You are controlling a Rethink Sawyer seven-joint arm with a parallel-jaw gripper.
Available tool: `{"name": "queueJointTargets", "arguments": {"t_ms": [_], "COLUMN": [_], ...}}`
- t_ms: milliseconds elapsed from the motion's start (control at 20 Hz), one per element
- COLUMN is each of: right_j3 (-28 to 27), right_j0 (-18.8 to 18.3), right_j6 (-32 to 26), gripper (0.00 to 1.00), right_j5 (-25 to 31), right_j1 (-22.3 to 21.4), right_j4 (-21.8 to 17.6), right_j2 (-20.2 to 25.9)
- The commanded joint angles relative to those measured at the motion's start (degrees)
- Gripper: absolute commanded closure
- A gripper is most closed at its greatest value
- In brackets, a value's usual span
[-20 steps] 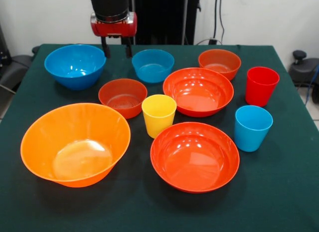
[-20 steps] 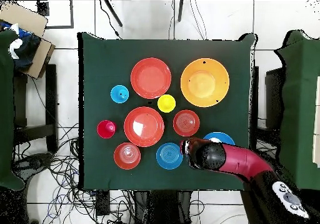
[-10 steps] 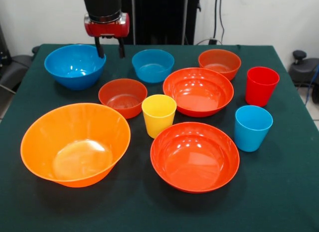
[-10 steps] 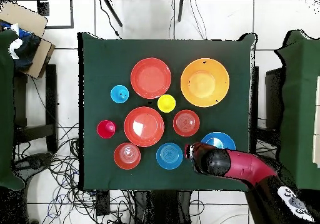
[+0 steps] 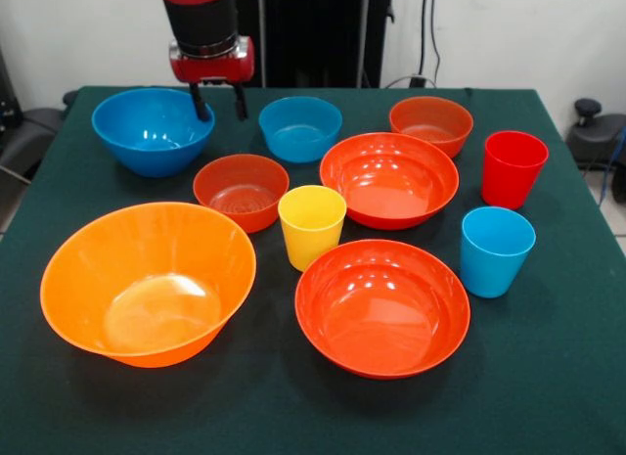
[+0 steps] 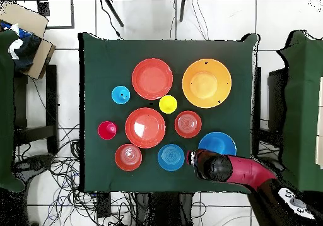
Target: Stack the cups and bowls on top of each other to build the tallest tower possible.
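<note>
Seven bowls (image 5: 381, 306) – unstacked; three cups (image 5: 311, 225); one hand (image 5: 219, 101) above.

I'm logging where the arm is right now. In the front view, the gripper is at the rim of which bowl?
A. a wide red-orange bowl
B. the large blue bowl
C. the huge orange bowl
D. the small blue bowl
B: the open gripper straddles the right rim of the large blue bowl.

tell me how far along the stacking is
Done: nothing yet; every bowl and cup sits alone on the table, no tower begun. In hand: the open gripper is empty, at the large blue bowl's rim, one finger inside and one outside. Left: all the stacking, including the huge orange bowl and yellow cup.
</note>
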Motion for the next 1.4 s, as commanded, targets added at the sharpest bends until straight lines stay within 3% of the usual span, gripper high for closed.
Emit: {"name": "queueJointTargets", "arguments": {"t_ms": [50, 650, 1400], "right_j3": [-2.2, -2.0, -2.9], "right_j0": [-0.5, -1.8, 0.1], "right_j6": [-2.3, -1.7, 0.8], "gripper": [0.0, 0.0, 0.0], "right_j5": [-3.3, -2.7, -3.4], "right_j1": [4.1, 2.7, 1.5], "right_j4": [-5.0, -6.9, -5.7], "right_j2": [6.0, 6.5, 7.6]}}
